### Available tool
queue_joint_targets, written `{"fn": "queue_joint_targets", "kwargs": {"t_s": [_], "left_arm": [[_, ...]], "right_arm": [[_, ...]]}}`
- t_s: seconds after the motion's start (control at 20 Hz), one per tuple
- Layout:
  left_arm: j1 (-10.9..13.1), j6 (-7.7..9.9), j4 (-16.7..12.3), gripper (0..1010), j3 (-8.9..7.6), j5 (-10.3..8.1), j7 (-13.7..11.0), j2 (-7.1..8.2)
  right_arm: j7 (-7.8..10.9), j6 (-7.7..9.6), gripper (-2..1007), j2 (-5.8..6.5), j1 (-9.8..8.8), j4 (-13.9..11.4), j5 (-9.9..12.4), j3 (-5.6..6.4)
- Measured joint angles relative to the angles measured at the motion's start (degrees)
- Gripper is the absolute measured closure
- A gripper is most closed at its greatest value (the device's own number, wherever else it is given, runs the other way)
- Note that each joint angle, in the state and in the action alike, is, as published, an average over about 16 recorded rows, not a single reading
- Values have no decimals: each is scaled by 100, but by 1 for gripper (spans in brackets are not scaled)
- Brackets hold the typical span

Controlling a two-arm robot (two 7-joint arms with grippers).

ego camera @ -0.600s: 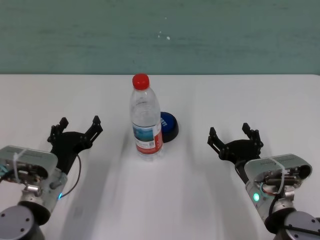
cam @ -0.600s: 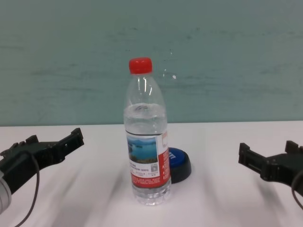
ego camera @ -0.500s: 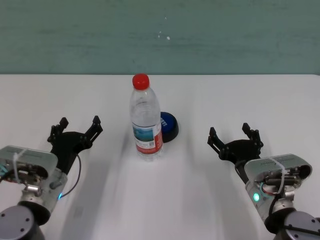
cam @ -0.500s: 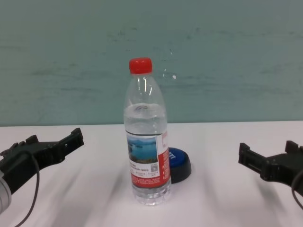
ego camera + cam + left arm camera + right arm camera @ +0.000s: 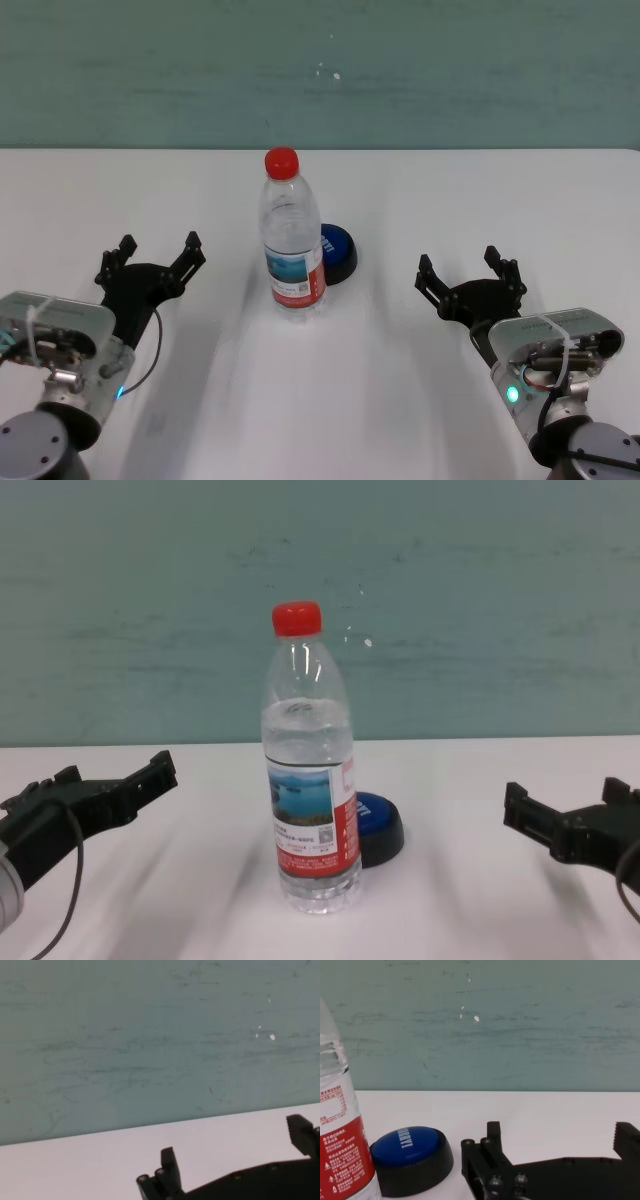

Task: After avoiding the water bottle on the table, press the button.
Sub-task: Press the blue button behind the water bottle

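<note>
A teal wall [image 5: 320, 70] backs the white worktop [image 5: 500, 200]. The bottle [image 5: 293, 235] stands upright mid-worktop, hiding part of the button [image 5: 338, 254] just behind it. The left gripper [image 5: 158, 259] and right gripper [image 5: 470, 274] flank them, well apart, fingers spread wide, empty.

Even, bright diffuse light; faint soft shadows streak the table [image 5: 350, 400] toward the near edge; focus sharp.
</note>
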Motion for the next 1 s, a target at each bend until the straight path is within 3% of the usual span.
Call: {"fn": "queue_joint_targets", "kwargs": {"t_s": [1.0], "left_arm": [[0,0,0,0,0,0,0,0]], "right_arm": [[0,0,1,0,0,0,0,0]]}}
